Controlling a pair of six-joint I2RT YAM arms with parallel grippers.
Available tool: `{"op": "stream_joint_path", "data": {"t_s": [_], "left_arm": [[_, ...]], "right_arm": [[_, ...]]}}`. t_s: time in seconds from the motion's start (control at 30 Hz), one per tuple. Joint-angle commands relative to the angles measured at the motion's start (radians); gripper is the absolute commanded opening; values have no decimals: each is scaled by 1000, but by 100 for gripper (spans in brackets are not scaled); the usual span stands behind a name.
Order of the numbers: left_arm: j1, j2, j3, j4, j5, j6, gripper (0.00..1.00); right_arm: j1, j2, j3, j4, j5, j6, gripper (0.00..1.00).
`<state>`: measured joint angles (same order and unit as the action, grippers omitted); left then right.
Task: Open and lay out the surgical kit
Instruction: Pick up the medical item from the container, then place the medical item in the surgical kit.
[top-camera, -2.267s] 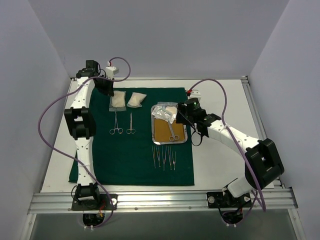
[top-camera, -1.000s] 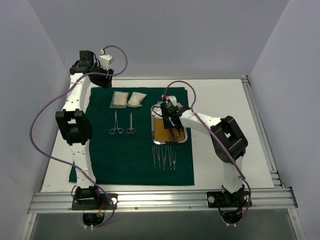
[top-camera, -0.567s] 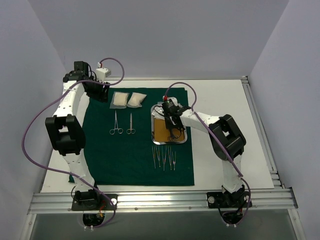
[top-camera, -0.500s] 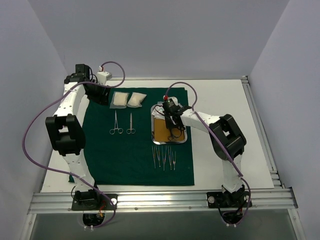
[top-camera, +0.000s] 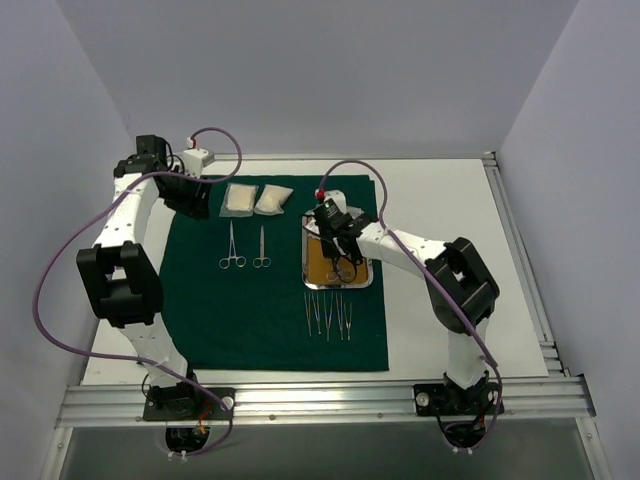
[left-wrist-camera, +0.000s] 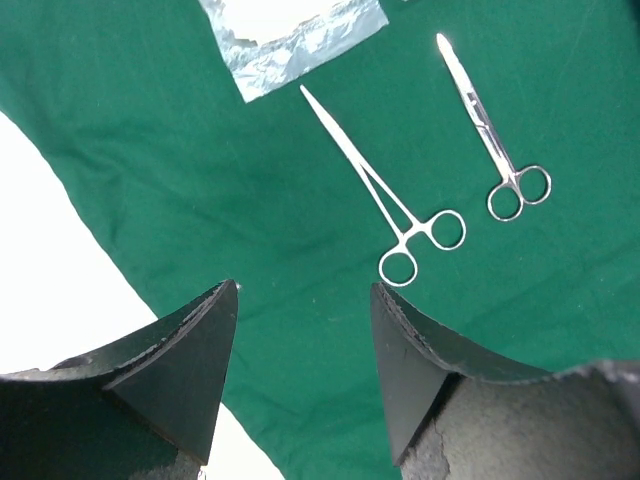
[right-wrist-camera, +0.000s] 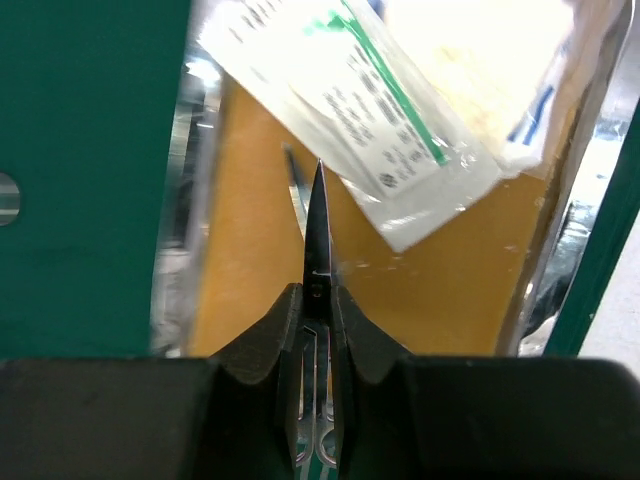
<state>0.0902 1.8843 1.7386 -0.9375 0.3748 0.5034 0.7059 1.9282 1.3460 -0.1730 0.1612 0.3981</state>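
The dark green cloth (top-camera: 270, 320) lies spread on the table with the steel tray (top-camera: 338, 284) on its right part. My right gripper (top-camera: 344, 252) is over the tray, shut on a ring-handled clamp (right-wrist-camera: 318, 235) that points forward between the jaws. Clear packets (right-wrist-camera: 370, 120) lie at the tray's far end. A clamp and a pair of scissors rest side by side on the cloth. Behind them sit two white gauze pads (top-camera: 239, 199) (top-camera: 273, 198). Several thin tweezers (top-camera: 327, 313) lie in front of the tray. My left gripper (left-wrist-camera: 305, 300) hangs open above the cloth's left edge, holding nothing.
The white tabletop (top-camera: 424, 316) shows right of the cloth and along its left edge (left-wrist-camera: 40, 260). A metal rail (top-camera: 320, 400) runs across the near edge by the arm bases. Purple cables (top-camera: 60, 260) loop from both arms. Grey walls close in the left and right sides.
My right gripper has shut on the clamp in the tray and drawn slightly back. The left arm has swung further left and higher at the cloth's far left corner, still open.
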Motion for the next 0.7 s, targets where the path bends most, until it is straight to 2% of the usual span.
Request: {"op": "stream_joint_path", "data": {"t_s": [0.0,0.27,0.47,0.67], "left_arm": [[17,-50,-36,-15,33,23,64],[36,-62,-112,-26,39,32,64],[37,-76,-151,-29,45,34,64],[42,-86,-186,-24,53,38,64]], "right_arm": [[53,-116,65,-10,100,53,0],[144,-69,131,98,141,123,0],[176,107,266,161,155,173,0],[167,235,321,199,196,199,0]]}}
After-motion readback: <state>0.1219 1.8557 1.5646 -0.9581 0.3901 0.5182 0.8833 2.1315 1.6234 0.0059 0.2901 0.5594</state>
